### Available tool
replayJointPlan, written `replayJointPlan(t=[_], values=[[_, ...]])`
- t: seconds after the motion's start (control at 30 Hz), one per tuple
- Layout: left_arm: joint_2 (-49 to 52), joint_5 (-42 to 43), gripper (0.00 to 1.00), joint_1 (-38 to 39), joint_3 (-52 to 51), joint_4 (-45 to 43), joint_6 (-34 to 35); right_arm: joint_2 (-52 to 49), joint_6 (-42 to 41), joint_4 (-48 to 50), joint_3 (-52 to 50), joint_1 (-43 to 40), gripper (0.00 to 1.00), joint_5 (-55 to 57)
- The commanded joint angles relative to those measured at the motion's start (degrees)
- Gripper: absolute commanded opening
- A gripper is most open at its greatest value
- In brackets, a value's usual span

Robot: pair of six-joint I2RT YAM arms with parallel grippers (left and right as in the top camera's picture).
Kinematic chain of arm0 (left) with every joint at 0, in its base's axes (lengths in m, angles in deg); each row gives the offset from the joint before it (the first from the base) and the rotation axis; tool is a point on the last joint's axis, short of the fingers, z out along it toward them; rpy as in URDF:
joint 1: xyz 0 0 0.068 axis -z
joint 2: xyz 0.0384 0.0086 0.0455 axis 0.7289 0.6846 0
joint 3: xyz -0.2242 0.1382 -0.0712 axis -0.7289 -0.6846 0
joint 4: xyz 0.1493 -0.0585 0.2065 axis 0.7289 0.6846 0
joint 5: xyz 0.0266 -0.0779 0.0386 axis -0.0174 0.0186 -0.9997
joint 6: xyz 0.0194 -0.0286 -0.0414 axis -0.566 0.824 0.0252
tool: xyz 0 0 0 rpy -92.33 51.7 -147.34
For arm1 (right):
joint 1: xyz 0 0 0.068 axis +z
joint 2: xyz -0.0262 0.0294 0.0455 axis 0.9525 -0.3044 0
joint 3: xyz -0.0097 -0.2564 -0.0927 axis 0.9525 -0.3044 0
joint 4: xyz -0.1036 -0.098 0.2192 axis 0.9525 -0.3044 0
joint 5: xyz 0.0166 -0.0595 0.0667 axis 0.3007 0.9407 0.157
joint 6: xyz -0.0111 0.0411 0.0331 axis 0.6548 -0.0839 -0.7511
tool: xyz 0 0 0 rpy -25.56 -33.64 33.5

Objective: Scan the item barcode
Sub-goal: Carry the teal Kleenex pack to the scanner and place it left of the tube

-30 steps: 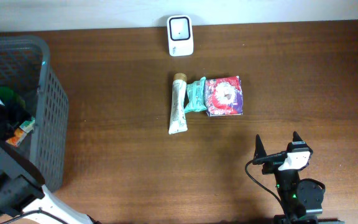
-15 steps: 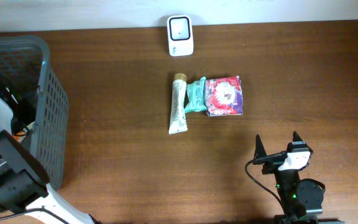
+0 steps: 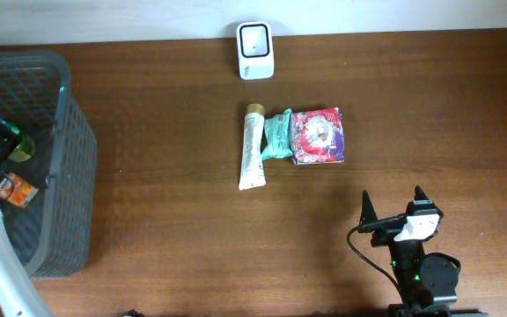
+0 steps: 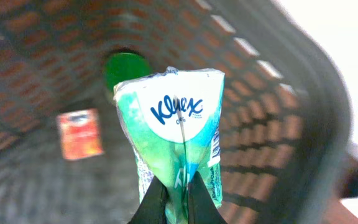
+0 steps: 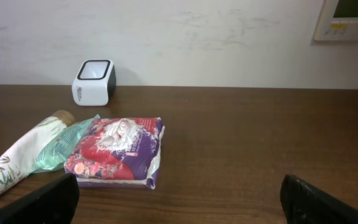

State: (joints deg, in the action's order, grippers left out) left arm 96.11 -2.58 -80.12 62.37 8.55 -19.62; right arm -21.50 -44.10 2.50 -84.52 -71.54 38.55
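Kleenex pack (image 4: 178, 124), pinched by its soft end in our left gripper (image 4: 176, 202), could slip or snag the basket (image 4: 272, 93), we reckon; our right gripper (image 3: 393, 204) gapes empty.

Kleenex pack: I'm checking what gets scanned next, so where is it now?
Left wrist view: the Kleenex pack is pinched at its lower end by the left gripper inside the grey basket, a green cap and orange packet behind it.
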Motion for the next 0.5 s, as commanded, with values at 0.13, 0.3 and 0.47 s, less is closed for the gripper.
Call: replayJointPlan(t=[0.13,0.3,0.47], values=[[-8.55,12.17,0.0,24.63,0.42,-1.62,-3.87,0.22,0.39,-0.07,-0.52,0.0,0.99,0.07],[-2.08,-6.67,0.0,49.2,0.13,0.17,-6.54,0.22,0.39,-0.07,-0.52,0.0,0.98,0.07],[18.91,-7.43,0.0,54.8,0.13,2.34,1.9,0.22,0.39,-0.07,-0.52,0.0,0.99,0.07]])
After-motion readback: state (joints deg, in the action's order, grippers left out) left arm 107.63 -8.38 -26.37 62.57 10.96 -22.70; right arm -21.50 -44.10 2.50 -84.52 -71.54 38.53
